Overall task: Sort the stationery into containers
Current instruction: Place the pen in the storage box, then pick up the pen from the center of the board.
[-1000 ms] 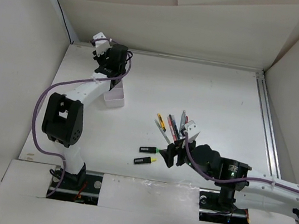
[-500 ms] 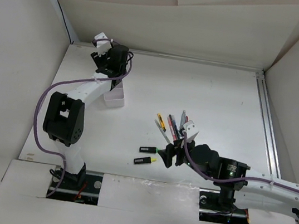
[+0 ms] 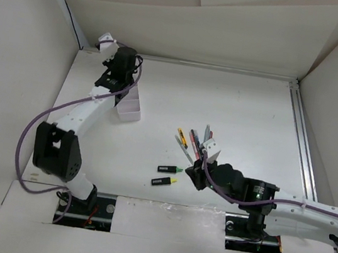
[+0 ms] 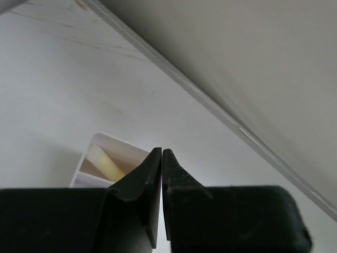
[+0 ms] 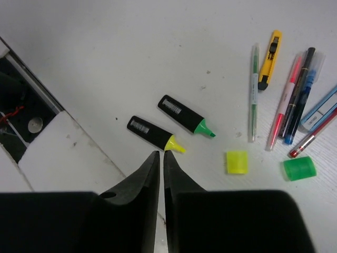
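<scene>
Loosely scattered on the smooth white table (image 5: 131,47) are stubby black highlighters (image 5: 155,136), a yellow cap (image 5: 237,162), a green cap (image 5: 299,168) and thin pens (image 5: 281,105). The white plastic box (image 4: 117,143) is set far left. Nothing is gripped: the tapered black fingers of the left gripper (image 4: 161,153) and right gripper (image 5: 160,155) are pressed together.

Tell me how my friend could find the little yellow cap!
On the white table, find the row of pens just past the right gripper. Two small caps lie beside them. The yellow cap is the one nearer the two black highlighters; its neighbour, the green cap, sits farther away.
</scene>
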Controlling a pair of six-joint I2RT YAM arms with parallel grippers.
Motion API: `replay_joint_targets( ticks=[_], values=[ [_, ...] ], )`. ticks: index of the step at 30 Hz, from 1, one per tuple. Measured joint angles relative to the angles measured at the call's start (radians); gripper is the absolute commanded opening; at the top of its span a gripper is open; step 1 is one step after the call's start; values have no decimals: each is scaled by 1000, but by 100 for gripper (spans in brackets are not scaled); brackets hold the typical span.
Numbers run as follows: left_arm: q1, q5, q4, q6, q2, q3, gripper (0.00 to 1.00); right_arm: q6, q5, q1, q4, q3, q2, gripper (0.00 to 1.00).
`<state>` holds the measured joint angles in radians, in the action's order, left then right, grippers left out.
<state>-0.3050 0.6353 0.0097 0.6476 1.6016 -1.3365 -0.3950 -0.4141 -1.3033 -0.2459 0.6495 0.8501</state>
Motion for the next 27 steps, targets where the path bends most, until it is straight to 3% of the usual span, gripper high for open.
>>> replay_joint_targets(
  ticks=[3, 6, 12, 14, 20, 27],
  values=[
    [-16, -130, 10, 56, -166, 109, 0, -6, 3, 0, -22, -11, 2, 10],
    [-53, -269, 32, 98, -330, 274, 0, -21, 8, 0, -43, -12, 29, 17],
    [-73, -517, -2, 128, -516, 621, 0, -42, 18, 0, -69, -10, 177, 50],
    [-73, -583, -45, 129, -575, 699, 5, -46, 14, 0, -76, -2, 237, 57],
    [-73, -716, -116, 133, -773, 796, 21, -28, 13, 0, -70, 76, 423, 63],
    [-73, -752, -184, 136, -947, 805, 25, 70, 73, 0, -30, 123, 589, 70]
  ],
)
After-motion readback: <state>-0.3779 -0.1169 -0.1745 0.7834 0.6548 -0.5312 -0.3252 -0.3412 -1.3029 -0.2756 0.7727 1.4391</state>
